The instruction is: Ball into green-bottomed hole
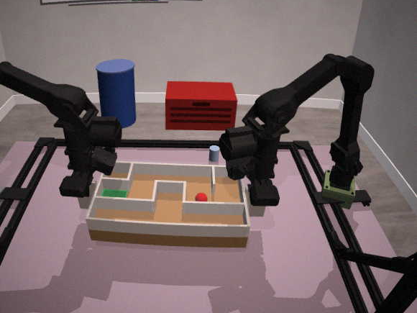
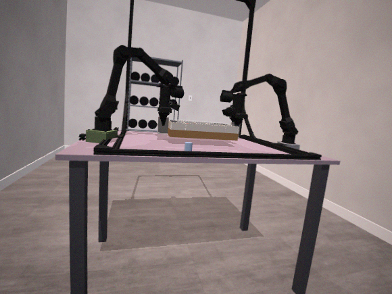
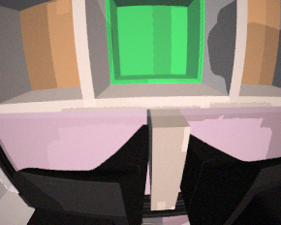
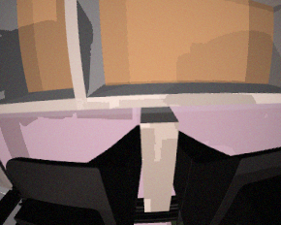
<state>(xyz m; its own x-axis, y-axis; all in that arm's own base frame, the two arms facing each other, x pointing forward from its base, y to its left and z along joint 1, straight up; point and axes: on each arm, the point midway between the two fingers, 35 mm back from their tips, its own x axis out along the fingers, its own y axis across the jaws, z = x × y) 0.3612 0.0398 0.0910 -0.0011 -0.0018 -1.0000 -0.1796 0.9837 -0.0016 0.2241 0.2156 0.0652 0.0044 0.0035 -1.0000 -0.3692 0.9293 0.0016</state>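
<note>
The left gripper (image 1: 80, 192) (image 2: 236, 123) (image 3: 157, 129) pinches the left handle (image 1: 85, 201) (image 3: 168, 170), beside the green-bottomed hole (image 1: 115, 193) (image 3: 152, 44); the ball (image 1: 201, 197) seemingly lies by the inner wall (image 1: 185, 192); the right gripper (image 1: 262, 198) (image 2: 163, 123) (image 4: 151, 130) clamps the right handle (image 1: 257, 210) (image 2: 163, 129) (image 4: 160, 167). Tilt gently, rounding that wall's far side.

L arm (image 1: 36, 83) (image 2: 282, 99) and R arm (image 1: 313, 80) (image 2: 116, 78) arch in from table's L & R edges, elbows up, wrists bent down. L gripper (image 1: 87, 191) (image 2: 235, 122) (image 3: 168, 133) & R gripper (image 1: 264, 196) (image 2: 163, 122) (image 4: 159, 131) clamped, fingers slightly apart.
</note>
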